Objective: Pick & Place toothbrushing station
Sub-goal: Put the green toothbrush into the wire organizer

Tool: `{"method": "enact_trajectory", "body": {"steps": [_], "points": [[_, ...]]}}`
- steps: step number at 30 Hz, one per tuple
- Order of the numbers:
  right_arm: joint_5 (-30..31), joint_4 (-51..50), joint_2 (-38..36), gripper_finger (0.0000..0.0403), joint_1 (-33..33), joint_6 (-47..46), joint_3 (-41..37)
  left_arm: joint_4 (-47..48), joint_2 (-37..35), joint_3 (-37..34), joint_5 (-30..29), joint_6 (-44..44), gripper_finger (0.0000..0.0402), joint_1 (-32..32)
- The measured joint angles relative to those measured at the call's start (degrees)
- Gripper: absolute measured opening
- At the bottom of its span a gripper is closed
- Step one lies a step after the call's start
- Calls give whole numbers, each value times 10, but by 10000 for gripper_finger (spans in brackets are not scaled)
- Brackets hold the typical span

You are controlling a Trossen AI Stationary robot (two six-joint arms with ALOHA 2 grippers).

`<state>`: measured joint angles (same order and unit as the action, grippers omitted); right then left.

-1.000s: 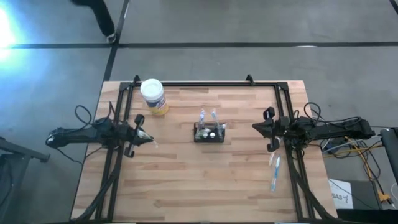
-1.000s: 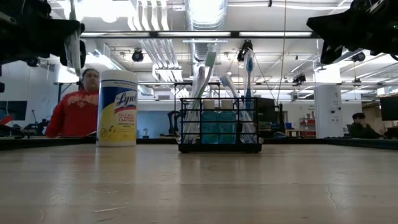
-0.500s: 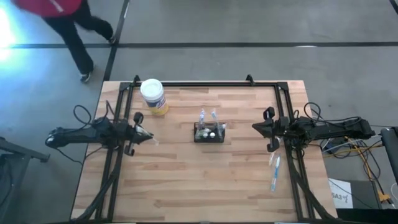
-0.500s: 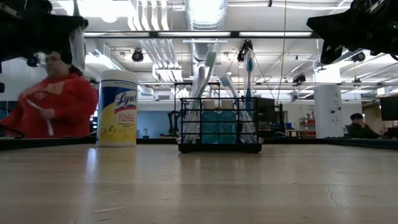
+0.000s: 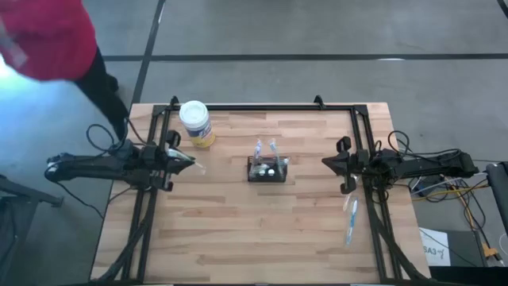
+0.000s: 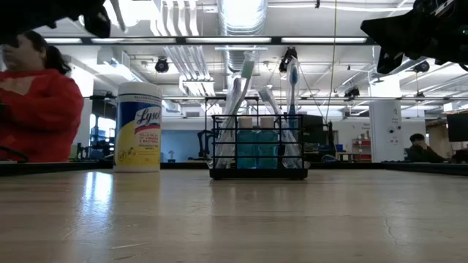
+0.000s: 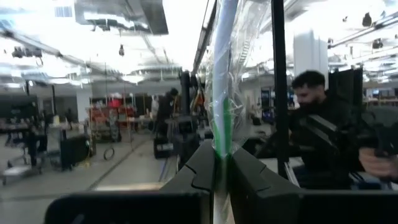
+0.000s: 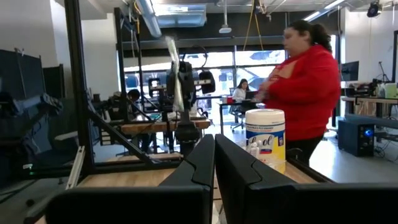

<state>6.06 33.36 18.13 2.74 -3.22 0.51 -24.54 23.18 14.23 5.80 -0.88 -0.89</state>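
- High view: the toothbrushing station [image 5: 267,170] stands upright near the middle of the tabletop [image 5: 238,230], a spot that looks equally reachable for both arms. Wrapped brushes stick up out of it, so part of the job seems done. Two more wrapped toothbrushes [image 5: 349,220] lie flat well to the right of the station, near the right arm, probably awaiting their turn. The wipes canister [image 5: 196,123] stands up and to the left of the station, well apart from it.
- High view, arms: the left hand [image 5: 184,161] is stretched level toward the station from its left, pinching a wrapped toothbrush [image 5: 195,168] whose tip points at the station. The right hand [image 5: 334,163] lies level to the right of the station, pressed together on nothing and apparently waiting.
- Low view: the station [image 6: 257,147] rests on the tabletop, brushes leaning in it, the canister [image 6: 137,127] beside it. Both arms hang dark and high above the station's level.
- Left wrist view: the left hand's fingers [image 7: 199,171] are pressed on the plastic-sleeved toothbrush [image 7: 224,74], which stands straight out between them, a pose that suits lowering it end-first into the station.
- Right wrist view: the right hand's fingers [image 8: 200,162] meet with nothing between them; a person in red stands beyond the tabletop.
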Motion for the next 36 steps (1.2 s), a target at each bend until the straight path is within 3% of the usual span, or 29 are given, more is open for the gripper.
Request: {"method": "enact_trajectory", "body": {"steps": [3, 18, 33, 36], "points": [[0, 0, 0, 11, 0, 2, 0, -53, 71, 19, -11, -13, 22, 0], [0, -1, 0, 11, 0, -2, 0, -120, 373, 153, -23, -35, 22, 0], [0, -3, 1, 11, 0, -7, 0, -332, 554, 149, -24, -35, 22, -2], [0, -6, 1, 11, 0, -7, 0, -365, 578, 147, -49, -35, 22, -2]]}}
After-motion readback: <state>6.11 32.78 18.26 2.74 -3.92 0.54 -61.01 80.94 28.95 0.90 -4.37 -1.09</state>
